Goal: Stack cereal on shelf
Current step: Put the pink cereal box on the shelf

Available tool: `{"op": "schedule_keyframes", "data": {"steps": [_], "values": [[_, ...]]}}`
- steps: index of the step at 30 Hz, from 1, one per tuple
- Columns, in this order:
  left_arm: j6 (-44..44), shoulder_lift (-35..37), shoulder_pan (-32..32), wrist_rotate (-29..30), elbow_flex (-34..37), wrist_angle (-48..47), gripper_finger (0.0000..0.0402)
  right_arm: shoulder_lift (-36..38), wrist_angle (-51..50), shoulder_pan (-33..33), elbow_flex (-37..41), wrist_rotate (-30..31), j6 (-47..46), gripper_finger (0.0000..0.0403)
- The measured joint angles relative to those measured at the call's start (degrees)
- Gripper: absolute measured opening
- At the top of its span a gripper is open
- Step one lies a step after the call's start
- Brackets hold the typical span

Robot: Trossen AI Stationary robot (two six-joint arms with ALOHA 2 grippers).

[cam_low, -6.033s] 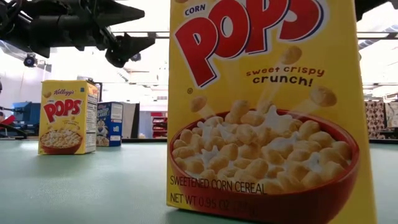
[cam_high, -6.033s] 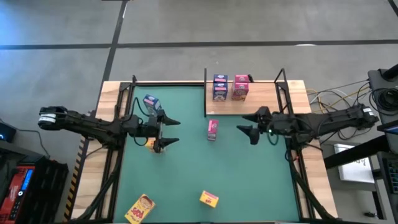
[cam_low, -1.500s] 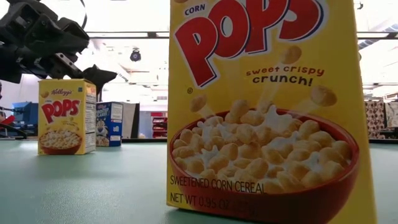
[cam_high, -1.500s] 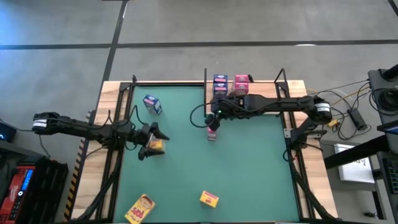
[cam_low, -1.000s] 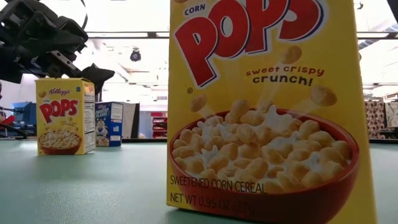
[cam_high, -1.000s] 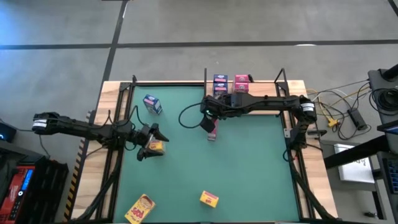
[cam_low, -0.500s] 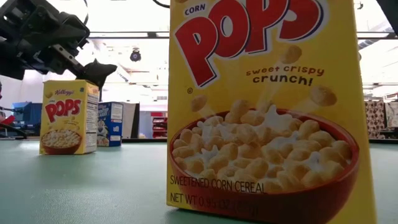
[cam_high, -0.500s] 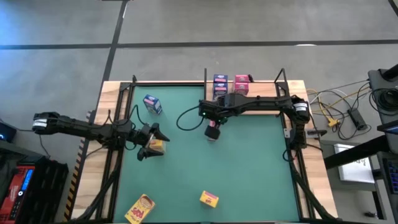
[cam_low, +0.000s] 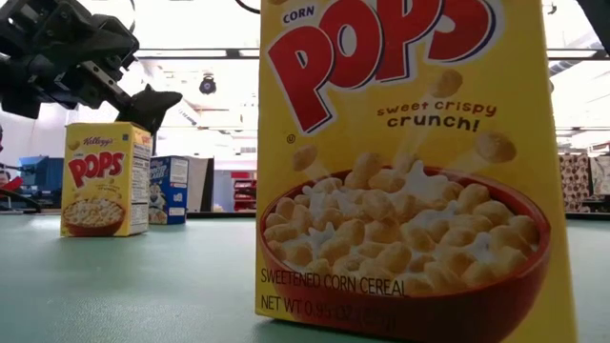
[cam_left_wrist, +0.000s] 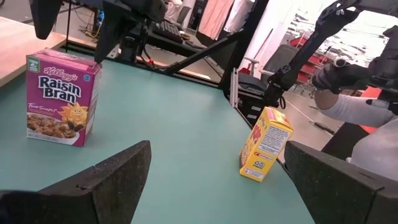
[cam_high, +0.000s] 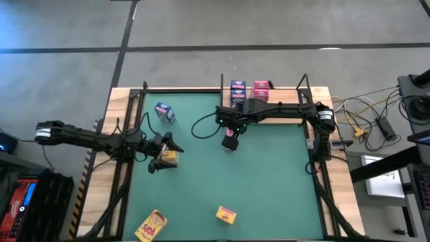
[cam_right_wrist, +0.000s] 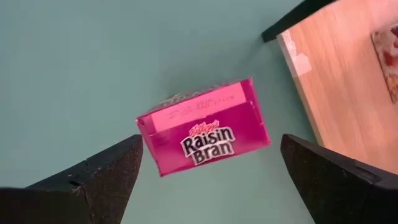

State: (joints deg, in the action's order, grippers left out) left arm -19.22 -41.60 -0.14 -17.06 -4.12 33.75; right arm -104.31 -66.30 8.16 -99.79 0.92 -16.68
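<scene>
Task under way: four cereal boxes (cam_high: 247,92) stand on the shelf (cam_high: 282,111); right gripper (cam_high: 230,138), jaws open, hangs over the Raisin Bran box (cam_right_wrist: 204,126) just beside the shelf; left gripper (cam_high: 163,154), jaws open and empty, waits farther off amid unshelved boxes.

Four cereal boxes (cam_high: 246,92) stand on the shelf (cam_high: 282,111) at the tabletop's (cam_high: 269,188) far right. A Raisin Bran box (cam_high: 230,140) stands mid-tabletop, just before the shelf; two more boxes (cam_high: 188,220) lie near the front edge.
</scene>
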Motion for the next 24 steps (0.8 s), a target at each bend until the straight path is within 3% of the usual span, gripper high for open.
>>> {"op": "schedule_keyframes", "data": {"steps": [13,24], "values": [[0.0,-0.1,0.0,0.0,0.0,0.1,0.0352,0.0,0.6,0.0,0.0,-4.0,9.7,0.0371],[0.0,-0.1,0.0,0.0,0.0,0.1,0.0352,-0.9,0.8,1.3,0.0,-5.0,12.1,0.0400]]}}
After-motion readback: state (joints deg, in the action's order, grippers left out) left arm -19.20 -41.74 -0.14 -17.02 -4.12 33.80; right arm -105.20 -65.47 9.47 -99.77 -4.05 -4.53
